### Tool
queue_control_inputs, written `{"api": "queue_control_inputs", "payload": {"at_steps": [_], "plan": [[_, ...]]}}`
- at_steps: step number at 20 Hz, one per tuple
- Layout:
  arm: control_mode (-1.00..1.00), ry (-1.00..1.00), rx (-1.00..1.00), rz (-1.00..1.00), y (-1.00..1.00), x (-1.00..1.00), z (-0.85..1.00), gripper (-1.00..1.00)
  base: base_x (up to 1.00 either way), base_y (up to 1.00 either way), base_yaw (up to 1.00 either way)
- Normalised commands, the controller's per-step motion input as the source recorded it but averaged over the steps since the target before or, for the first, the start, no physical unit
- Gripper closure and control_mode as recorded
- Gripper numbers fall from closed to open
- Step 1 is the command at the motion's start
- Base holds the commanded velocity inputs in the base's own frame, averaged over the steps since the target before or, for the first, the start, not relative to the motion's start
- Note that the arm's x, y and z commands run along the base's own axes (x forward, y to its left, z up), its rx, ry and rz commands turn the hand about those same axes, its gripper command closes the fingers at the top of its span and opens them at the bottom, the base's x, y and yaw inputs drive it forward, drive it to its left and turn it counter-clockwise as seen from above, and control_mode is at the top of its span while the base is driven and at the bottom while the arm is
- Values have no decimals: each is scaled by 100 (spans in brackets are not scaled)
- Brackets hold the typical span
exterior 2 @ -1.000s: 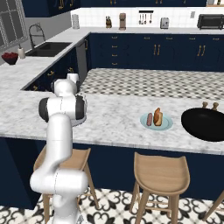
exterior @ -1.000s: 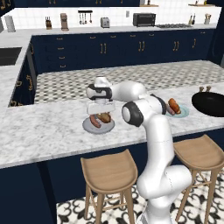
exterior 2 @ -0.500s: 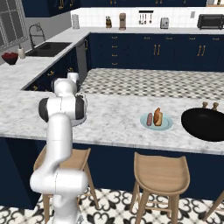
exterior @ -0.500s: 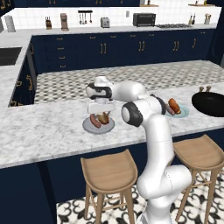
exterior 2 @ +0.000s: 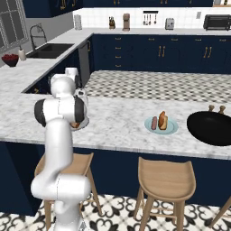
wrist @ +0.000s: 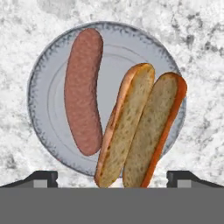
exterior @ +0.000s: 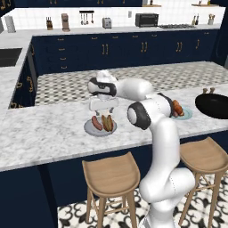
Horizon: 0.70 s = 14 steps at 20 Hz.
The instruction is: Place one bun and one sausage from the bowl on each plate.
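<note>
We see our gripper (exterior: pixel 103 108) hanging just above the grey plate (exterior: pixel 91 130) on the marble table (exterior: pixel 44 133), pointing down at it. In the hand view its two dark fingertips (wrist: pixel 41 178) stand wide apart at the bottom corners, with nothing between them, so the gripper is fully open and has hold of nothing.

Directly beneath it, in the hand view, the grey plate (wrist: pixel 46 74) carries a sausage (wrist: pixel 83 89) and a bun (wrist: pixel 140 127). The sausage lies on the left part of the plate, lengthwise, slightly curved. The bun is split open, its two halves side by side with the pale crumb facing up; it lies tilted beside the sausage, close to it at the lower end, and its near end reaches over the plate's rim toward the fingertips. In the left base view the sausage (exterior: pixel 96 123) and bun (exterior: pixel 107 122) show as a pair under the gripper.

Further along the table to the right, well apart from the grey plate, we see the teal plate (exterior 2: pixel 170 130), which holds another sausage (exterior 2: pixel 154 122) and another bun (exterior 2: pixel 163 121) side by side. Just beyond that sits the black bowl (exterior 2: pixel 211 128) with two small wooden shakers standing behind it. Wooden stools (exterior 2: pixel 164 173) stand below the table's front edge.
</note>
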Motion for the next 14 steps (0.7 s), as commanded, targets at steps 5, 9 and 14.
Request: {"api": "queue_control_inputs", "payload": {"at_steps": [5,9,14], "plan": [[-100,-12,0,15,1,-64,59,-100,0,0,0],[-100,-40,3,7,-17,-100,28,-100,0,0,0],[-100,-18,26,-1,-96,-84,48,-100,0,0,0]]}}
